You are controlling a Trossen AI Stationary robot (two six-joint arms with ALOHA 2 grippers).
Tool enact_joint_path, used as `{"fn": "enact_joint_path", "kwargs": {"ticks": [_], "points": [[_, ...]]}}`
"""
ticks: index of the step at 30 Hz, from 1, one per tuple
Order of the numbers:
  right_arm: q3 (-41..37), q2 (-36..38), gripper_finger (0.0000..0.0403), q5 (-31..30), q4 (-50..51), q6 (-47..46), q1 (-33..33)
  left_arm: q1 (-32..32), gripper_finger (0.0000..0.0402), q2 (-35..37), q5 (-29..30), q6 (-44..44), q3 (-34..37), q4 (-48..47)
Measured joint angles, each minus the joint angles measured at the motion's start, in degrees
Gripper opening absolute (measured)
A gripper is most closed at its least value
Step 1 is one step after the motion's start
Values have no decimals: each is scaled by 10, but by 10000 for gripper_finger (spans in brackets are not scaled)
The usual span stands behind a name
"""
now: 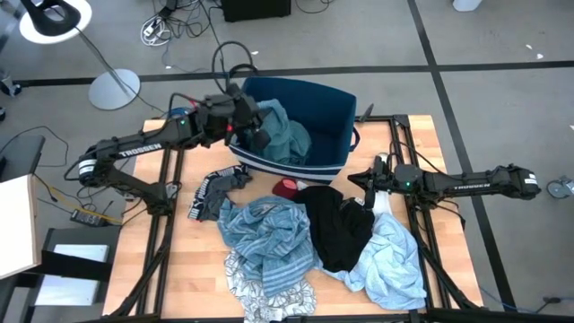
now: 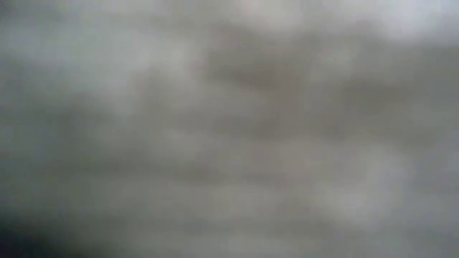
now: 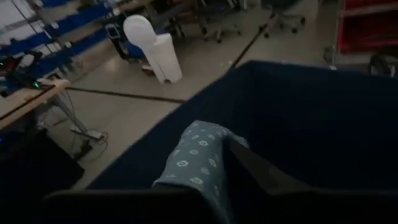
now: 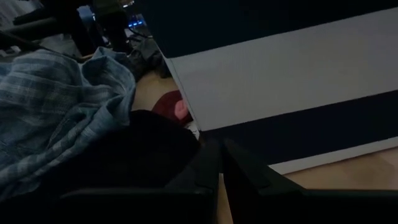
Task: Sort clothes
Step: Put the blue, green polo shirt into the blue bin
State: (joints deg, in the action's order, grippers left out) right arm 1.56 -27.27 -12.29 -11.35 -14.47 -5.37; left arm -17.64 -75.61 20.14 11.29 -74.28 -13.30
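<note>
The teal garment [image 1: 289,136] with small white flowers [image 3: 196,158] lies mostly inside the dark blue bin [image 1: 336,117] at the far middle of the table. My left gripper [image 1: 254,130] is over the bin's left rim, shut on that garment. The other clothes lie in a heap on the table in front of the bin: blue-striped [image 1: 265,229], black [image 1: 336,224], pale blue [image 1: 390,260], leaf print [image 1: 269,287] and a small red one [image 1: 287,188]. My right gripper [image 1: 372,184] is shut at the heap's right side, beside the black garment [image 4: 143,149], with nothing between its fingers. My left gripper has a bunch of the teal garment's cloth [image 3: 205,149] between its fingers. One finger [image 3: 261,171] lies against the cloth; the cloth covers the other. The fingers reach in from the table's left, slanting slightly down. The rest of the garment lies slack in the bin.
A small dark patterned piece [image 1: 215,193] lies left of the heap. A white piece [image 1: 383,205] lies under my right gripper. The bin's striped wall [image 4: 292,81] stands just beyond my right gripper. The low view is only a grey blur.
</note>
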Motion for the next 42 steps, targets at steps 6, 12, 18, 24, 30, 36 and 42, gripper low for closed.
{"fn": "enact_joint_path", "kwargs": {"ticks": [6, 12, 18, 24, 30, 36, 42], "points": [[0, -1, 22, 13, -1, -8, 0, 10, 86, 5, 0, -12, -1, -14], [3, -2, 22, 15, 1, -26, 0, -6, 88, 5, -38, -79, -24, -114], [44, -2, 17, 19, 2, -49, 0, -48, 88, 5, -138, -163, -49, -201], [113, -2, 3, 20, 76, -48, 0, -78, 88, 5, -160, -206, -51, -245], [182, -2, 3, 20, 195, -54, 5, -89, 88, 2, -178, -220, -52, -298], [240, -2, 2, 14, 282, -65, 30, -89, 88, 2, -178, -207, -52, -305], [329, -9, 1, -61, 444, -122, 66, -89, 88, 3, -178, -204, -52, -330]]}}
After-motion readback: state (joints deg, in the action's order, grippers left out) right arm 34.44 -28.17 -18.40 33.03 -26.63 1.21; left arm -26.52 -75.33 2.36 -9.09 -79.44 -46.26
